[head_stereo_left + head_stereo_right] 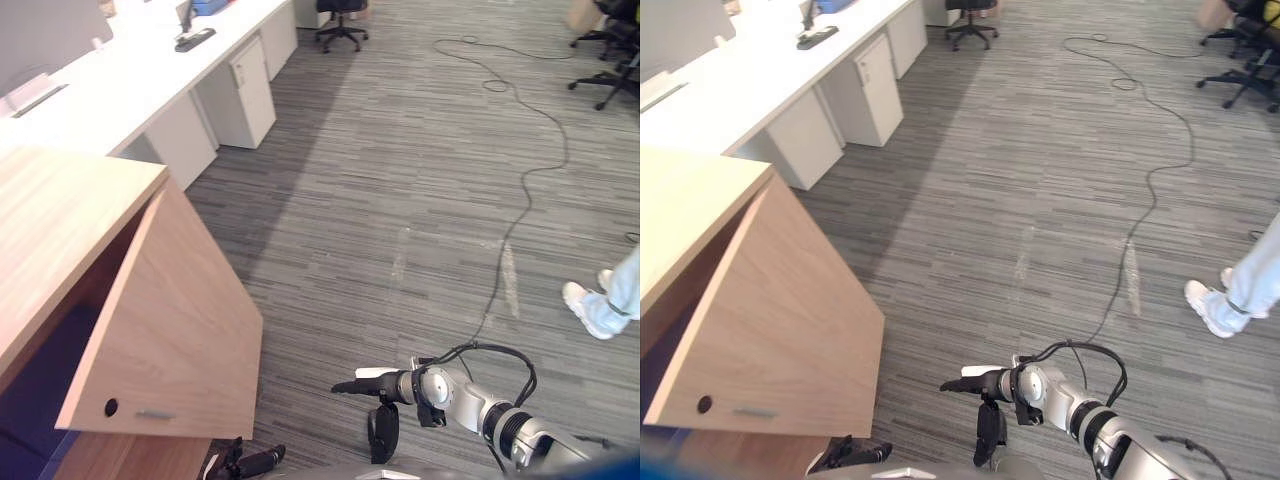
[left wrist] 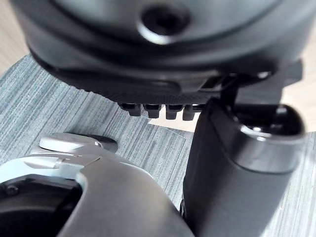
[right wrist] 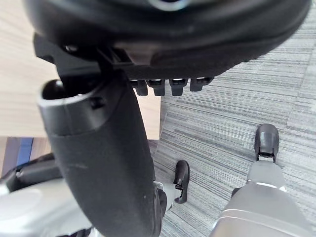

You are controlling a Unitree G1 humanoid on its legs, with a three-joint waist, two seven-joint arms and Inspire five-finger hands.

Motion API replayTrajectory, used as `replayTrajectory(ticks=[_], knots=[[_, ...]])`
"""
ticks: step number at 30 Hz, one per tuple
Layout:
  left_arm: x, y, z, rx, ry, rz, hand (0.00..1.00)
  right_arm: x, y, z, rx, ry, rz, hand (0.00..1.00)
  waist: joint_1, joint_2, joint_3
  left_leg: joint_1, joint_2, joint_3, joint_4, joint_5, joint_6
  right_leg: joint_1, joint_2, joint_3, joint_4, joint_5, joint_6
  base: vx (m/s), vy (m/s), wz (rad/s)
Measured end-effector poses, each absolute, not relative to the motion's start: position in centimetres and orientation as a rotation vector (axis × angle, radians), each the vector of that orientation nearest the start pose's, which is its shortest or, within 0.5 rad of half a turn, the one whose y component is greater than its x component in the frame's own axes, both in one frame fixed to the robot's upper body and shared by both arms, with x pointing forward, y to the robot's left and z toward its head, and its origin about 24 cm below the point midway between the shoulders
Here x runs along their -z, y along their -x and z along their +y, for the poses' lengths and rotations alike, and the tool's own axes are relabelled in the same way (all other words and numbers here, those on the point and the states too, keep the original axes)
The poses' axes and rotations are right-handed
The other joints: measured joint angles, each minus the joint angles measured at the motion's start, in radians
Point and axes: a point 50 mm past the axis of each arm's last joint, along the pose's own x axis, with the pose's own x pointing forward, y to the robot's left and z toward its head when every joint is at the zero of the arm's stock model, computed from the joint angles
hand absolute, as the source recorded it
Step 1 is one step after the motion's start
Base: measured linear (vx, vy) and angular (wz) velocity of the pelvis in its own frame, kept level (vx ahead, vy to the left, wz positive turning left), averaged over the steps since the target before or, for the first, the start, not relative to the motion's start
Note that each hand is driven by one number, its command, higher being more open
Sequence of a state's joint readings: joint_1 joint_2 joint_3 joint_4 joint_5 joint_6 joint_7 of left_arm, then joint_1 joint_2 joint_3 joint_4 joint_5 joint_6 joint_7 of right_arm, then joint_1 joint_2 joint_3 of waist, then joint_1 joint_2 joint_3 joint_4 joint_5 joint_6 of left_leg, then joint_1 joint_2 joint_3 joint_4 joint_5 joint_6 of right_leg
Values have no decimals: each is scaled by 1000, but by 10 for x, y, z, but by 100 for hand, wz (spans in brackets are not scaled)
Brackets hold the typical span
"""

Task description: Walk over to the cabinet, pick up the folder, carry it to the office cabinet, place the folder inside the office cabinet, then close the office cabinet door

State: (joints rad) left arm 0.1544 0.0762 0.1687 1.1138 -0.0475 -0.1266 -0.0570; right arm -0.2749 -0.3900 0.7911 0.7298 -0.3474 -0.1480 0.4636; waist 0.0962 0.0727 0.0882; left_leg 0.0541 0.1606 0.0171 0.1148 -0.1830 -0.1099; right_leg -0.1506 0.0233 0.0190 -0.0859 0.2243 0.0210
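The light wooden office cabinet (image 1: 60,210) stands at my left. Its door (image 1: 170,330) is swung open towards me, with a small metal handle (image 1: 155,413) near its lower edge. A dark blue surface (image 1: 35,370) shows inside the opening; I cannot tell whether it is the folder. My right hand (image 1: 375,385) hovers low over the carpet, right of the door's free edge, open, with straight fingers pointing at the door and nothing in it. My left hand (image 1: 255,460) hangs just below the door's lower corner, open and empty, its fingers (image 2: 158,109) straight in the left wrist view.
A long white desk (image 1: 130,80) with a white drawer unit (image 1: 248,90) runs along the back left. Office chairs (image 1: 340,25) stand at the back and at the far right (image 1: 610,70). A person's legs and white shoes (image 1: 600,300) are at the right edge. Grey carpet lies between.
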Motion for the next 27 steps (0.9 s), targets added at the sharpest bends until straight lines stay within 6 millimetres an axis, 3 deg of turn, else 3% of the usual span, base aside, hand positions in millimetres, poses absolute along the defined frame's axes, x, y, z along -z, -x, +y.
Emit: replayTrajectory(ticks=[2,4,5,6,7,9,10,11,12,13,14,15,16,17,18,19,22,24,26,27], knots=[[166,-63,194,-169,81,1100,100,98,-204,-136,-1048,859,637,100,-4,19,0,-17,-16,-99,20,-7,12,40,-32,-90,3,-29,7,9,47,145],[164,-56,196,-130,87,1079,100,103,-200,-145,-895,730,679,100,-6,37,1,-36,-59,-215,47,-1,43,29,-90,-181,123,-109,34,-14,113,160],[163,-57,193,-126,121,1069,100,105,-199,-150,-828,692,697,100,-12,31,3,-30,-98,-262,57,-1,47,-1,-141,-213,252,-186,48,-35,182,160],[162,-65,194,-91,119,1057,100,105,-200,-151,-758,662,694,100,-12,15,9,-32,-161,-336,75,-1,51,-27,-227,-258,419,-274,50,-58,169,206],[162,-67,201,-78,42,1083,100,104,-202,-146,-706,621,673,100,-5,1,11,-38,-216,-409,111,2,76,-57,-306,-261,586,-317,17,-37,73,190],[161,-79,199,-34,-20,1073,100,102,-205,-132,-661,575,638,100,-17,-12,1,-45,-265,-513,154,-7,93,-84,-338,-164,733,-301,-11,35,-8,189],[158,-93,198,0,-99,1072,100,97,-206,-124,-631,529,597,100,-17,-17,-7,-69,-286,-598,176,-6,95,-98,-324,-83,778,-322,-35,98,-53,202],[156,-101,198,3,-122,1057,100,93,-207,-118,-612,493,570,100,-14,-26,-10,-77,-295,-641,185,-6,94,-100,-303,-28,786,-350,-38,143,-125,211],[152,-112,197,-8,-133,1017,100,89,-209,-107,-582,434,539,100,-14,-40,-19,-104,-306,-725,195,3,74,-86,-232,90,754,-408,-34,155,-209,232],[148,-125,190,-1,-116,978,100,88,-211,-108,-533,395,539,100,-28,-42,-21,-121,-321,-833,205,9,55,-41,-178,197,668,-454,-13,145,-245,241],[147,-130,184,11,-109,962,100,89,-210,-113,-504,382,547,100,-30,-46,-23,-129,-332,-875,206,11,47,-23,-164,234,625,-465,6,98,-393,239],[146,-134,175,24,-79,946,100,96,-207,-124,-441,366,597,100,-20,-57,-33,-139,-351,-941,210,8,28,14,-157,270,570,-500,61,51,-357,190],[147,-132,164,26,-34,949,100,109,-199,-133,-374,342,687,100,2,-51,-40,-146,-357,-988,210,6,17,58,-166,249,512,-535,106,8,-411,157],[148,-131,160,25,-11,954,100,115,-195,-140,-343,337,732,100,8,-44,-43,-156,-354,-1000,209,5,9,68,-167,215,488,-545,111,-67,-288,143],[149,-130,152,27,31,960,100,127,-183,-153,-287,330,824,100,0,-18,-59,-179,-329,-1001,208,6,-1,77,-160,140,469,-543,98,-91,-316,148],[149,-130,149,-1,75,956,100,140,-163,-161,-251,326,927,100,-1,-14,-61,-195,-305,-968,207,1,-11,90,-147,78,468,-551,82,-62,-241,146],[148,-131,156,-93,126,949,100,156,-133,-161,-243,293,1075,100,10,-20,-61,-224,-264,-965,193,11,-49,95,-100,14,465,-559,59,20,-178,76],[148,-128,160,-154,161,946,100,163,-114,-161,-229,261,1135,100,5,-38,-63,-264,-251,-945,188,35,-63,103,-86,-55,448,-556,46,31,-152,100],[145,-134,161,-198,195,916,100,164,-111,-164,-179,219,1143,100,3,-56,-46,-312,-253,-752,222,83,-34,138,-94,-147,428,-552,38,29,-87,125],[143,-137,162,-212,200,901,100,164,-108,-167,-145,198,1148,100,3,-66,-35,-328,-244,-611,232,108,-2,168,-99,-188,418,-550,34,74,-37,140]])
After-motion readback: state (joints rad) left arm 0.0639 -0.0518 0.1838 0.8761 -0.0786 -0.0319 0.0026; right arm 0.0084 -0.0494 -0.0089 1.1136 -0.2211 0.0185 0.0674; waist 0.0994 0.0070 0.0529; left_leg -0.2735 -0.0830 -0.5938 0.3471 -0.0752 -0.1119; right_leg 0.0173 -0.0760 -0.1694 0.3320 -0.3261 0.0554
